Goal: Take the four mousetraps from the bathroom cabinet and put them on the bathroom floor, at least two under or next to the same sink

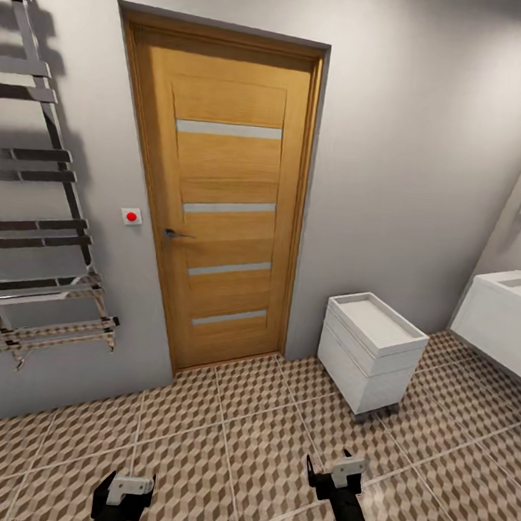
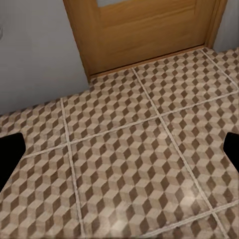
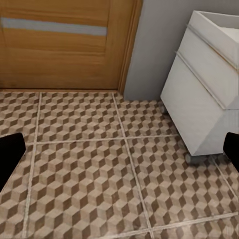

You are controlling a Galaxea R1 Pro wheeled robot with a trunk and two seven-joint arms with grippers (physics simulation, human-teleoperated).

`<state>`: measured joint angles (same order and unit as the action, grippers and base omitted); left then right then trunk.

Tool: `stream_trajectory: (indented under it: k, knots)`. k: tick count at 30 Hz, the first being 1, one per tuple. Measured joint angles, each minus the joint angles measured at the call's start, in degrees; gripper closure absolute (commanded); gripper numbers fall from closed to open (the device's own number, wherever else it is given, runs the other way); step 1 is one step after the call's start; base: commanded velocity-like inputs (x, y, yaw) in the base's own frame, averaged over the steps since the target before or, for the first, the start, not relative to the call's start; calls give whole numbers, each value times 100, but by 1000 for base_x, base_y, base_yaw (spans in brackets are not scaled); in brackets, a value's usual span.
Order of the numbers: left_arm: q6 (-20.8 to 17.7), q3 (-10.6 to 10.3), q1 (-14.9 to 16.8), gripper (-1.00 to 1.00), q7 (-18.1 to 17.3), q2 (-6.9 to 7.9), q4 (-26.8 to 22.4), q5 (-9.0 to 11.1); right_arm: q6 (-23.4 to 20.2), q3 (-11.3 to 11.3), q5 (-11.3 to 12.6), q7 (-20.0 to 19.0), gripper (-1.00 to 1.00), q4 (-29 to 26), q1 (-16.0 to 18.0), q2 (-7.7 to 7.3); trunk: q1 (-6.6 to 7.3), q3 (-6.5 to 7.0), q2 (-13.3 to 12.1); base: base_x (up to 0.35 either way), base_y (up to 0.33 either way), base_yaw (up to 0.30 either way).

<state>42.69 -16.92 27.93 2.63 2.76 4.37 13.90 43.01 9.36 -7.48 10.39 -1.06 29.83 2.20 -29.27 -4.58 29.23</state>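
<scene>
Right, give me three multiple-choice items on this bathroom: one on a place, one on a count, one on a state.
1. Where does the white drawer unit stand?
A. Right of the door
B. Left of the door
C. Under the towel rack

2. How many pale horizontal strips cross the door?
A. Two
B. Four
C. Six

3. What state is the door in?
A. Wide open
B. Ajar
C. Shut

Answers:
1. A, since in the head view the unit sits on the floor to the door's right.
2. B, since four strips show, stacked down the panel.
3. C, since the door fills its frame with no gap.
</scene>
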Motion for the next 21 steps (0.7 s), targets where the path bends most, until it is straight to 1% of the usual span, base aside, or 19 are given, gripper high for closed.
stream_trajectory:
  k: [21]
  knots:
    - [0,0,0,-100,0,0,-1,-1,0,-1,0,0,-100,-3,0,0,0,0,0,0,0,284]
